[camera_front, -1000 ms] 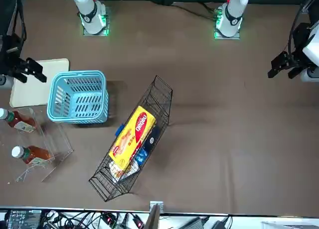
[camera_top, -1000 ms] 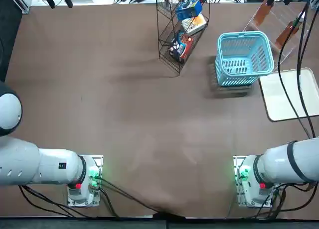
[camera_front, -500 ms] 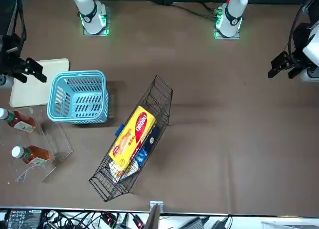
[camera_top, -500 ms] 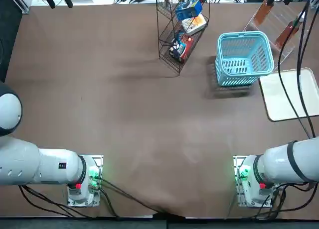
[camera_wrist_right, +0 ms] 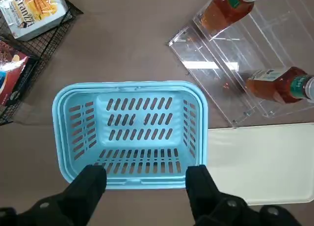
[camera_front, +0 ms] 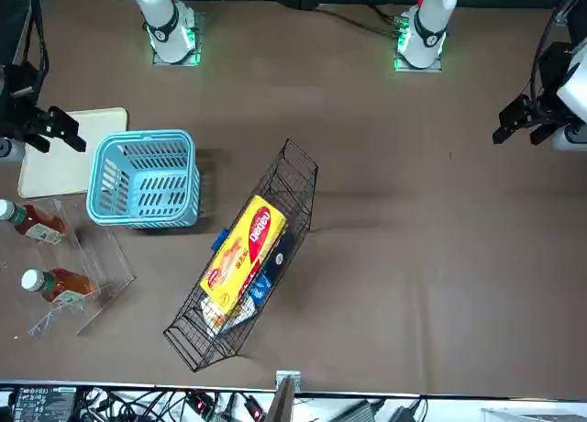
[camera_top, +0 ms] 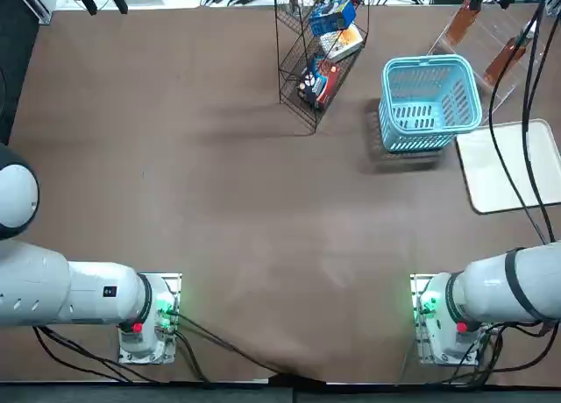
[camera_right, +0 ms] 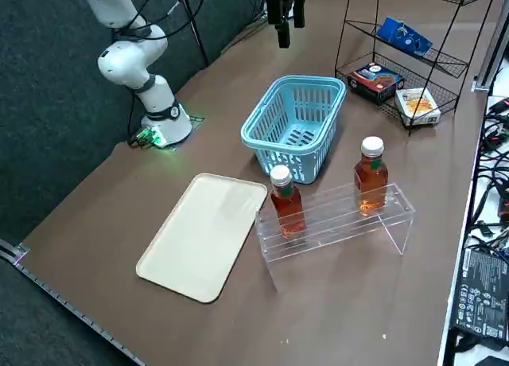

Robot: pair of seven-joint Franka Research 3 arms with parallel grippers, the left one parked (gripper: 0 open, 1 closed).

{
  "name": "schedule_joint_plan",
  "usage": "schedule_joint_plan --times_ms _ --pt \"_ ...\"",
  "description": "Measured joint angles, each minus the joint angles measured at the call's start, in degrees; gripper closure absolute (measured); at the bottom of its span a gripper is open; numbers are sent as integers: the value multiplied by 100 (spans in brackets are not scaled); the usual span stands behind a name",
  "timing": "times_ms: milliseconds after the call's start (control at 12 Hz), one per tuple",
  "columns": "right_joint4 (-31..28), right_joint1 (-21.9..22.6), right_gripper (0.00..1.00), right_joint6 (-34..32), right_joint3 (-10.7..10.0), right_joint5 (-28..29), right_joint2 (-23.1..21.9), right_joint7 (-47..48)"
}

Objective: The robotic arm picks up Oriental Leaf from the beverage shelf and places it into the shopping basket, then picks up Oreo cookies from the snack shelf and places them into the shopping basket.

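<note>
Separating rack (camera_front: 300, 177) from tray (camera_right: 199, 239): basket (camera_right: 290, 149), below right gripper (camera_wrist_right: 147, 170).

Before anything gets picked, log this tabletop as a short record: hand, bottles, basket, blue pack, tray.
right hand: above the table, fingers apart, nothing between them
tea bottles: two, white-capped, on the clear acrylic stand
light-blue slotted basket: nothing inside
blue snack pack: on the black wire rack
cream tray: flat beside the basket
</note>
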Motion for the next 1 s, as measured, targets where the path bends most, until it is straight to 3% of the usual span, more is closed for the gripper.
schedule_joint_plan --times_ms 1000 --pt "0 -8 0 7 -4 -4 0 -136"
